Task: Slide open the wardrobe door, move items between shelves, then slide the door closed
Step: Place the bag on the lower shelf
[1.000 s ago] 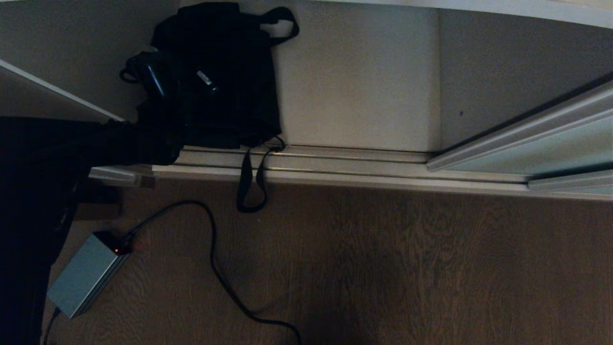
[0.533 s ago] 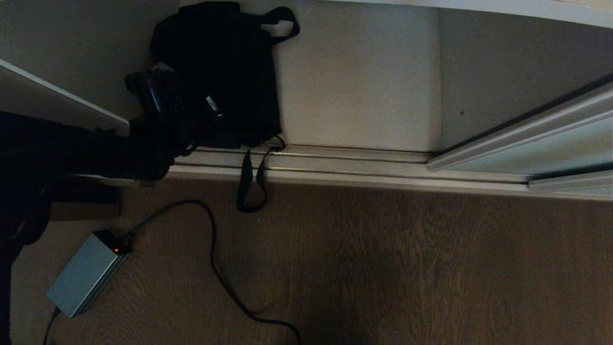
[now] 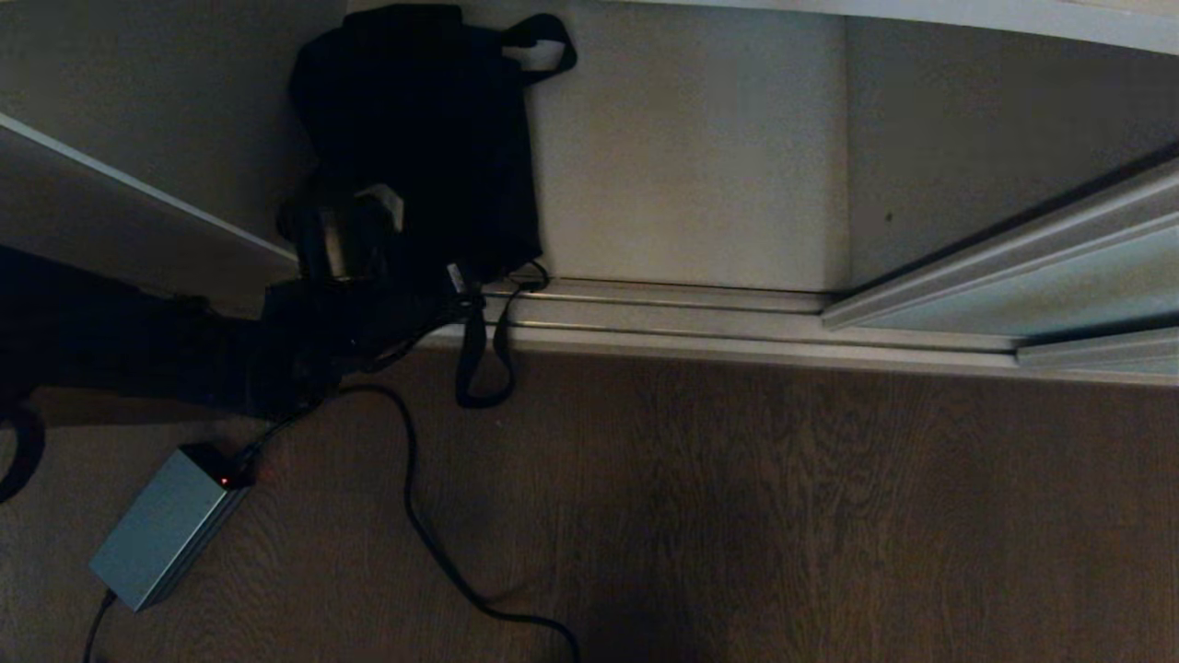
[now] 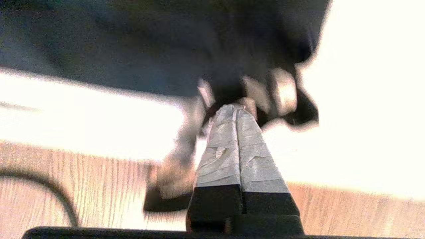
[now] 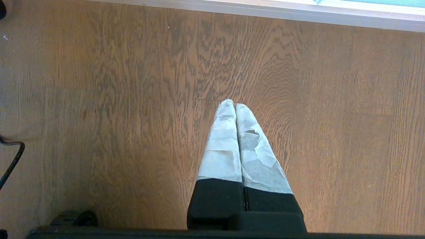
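A floppy black bag lies on the white bottom shelf of the wardrobe, one strap hanging over the track onto the floor. My left gripper is shut at the bag's front edge, just above the track. In the left wrist view its taped fingers press together with nothing seen between them, the bag just beyond. The sliding wardrobe door stands slid to the right. My right gripper hangs shut over bare wood floor, outside the head view.
A grooved metal floor track runs along the wardrobe front. A higher white shelf juts in at the top right of the head view. On the wood floor lie a grey power box and its black cable.
My left arm has drawn back from over the bag toward the wardrobe's front edge, still shut. The bag and its strap have stayed in place.
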Robot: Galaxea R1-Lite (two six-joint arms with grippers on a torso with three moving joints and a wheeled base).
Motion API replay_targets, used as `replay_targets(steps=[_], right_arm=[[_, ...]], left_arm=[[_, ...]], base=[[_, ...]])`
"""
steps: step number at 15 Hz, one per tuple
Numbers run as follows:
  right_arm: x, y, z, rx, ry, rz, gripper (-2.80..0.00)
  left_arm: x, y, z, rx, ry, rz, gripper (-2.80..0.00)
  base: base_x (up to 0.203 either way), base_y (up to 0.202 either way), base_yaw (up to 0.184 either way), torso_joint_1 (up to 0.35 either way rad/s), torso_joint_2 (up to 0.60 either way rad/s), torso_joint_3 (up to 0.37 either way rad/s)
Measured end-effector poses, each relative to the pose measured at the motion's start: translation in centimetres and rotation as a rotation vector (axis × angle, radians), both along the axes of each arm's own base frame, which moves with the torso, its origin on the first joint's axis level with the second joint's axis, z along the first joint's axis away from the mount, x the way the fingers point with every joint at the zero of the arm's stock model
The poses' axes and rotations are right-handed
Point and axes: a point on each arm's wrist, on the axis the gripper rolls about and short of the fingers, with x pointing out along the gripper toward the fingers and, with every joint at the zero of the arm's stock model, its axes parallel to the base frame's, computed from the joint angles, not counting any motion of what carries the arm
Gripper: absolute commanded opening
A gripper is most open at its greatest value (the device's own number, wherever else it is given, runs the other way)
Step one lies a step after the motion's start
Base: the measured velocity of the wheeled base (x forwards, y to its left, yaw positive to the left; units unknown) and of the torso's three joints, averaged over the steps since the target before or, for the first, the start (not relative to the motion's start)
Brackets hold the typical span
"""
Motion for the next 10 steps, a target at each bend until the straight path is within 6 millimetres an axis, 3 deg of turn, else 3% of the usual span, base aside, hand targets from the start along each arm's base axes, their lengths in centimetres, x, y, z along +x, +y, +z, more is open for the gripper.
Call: replay_targets(steps=[4,5,10], right_arm=[[0.0,0.0,0.0,0.0,0.0,0.0,-2.8],[0.0,0.0,0.0,0.0,0.0,0.0,-2.8],[0.0,0.0,0.0,0.0,0.0,0.0,-2.8]], left_arm=[[-1.5,-1.2,-2.9,0.131,0.084,-0.057,-2.8],[-1.4,-1.4,-3.5,0.144,0.099,-0.062,0.0],[0.5,-1.4,-5.6,0.164,0.149,-0.053,0.0]], base=[[0.0,0.0,0.0,0.0,0.0,0.0],[0.0,0.0,0.0,0.0,0.0,0.0],[0.0,0.0,0.0,0.0,0.0,0.0]])
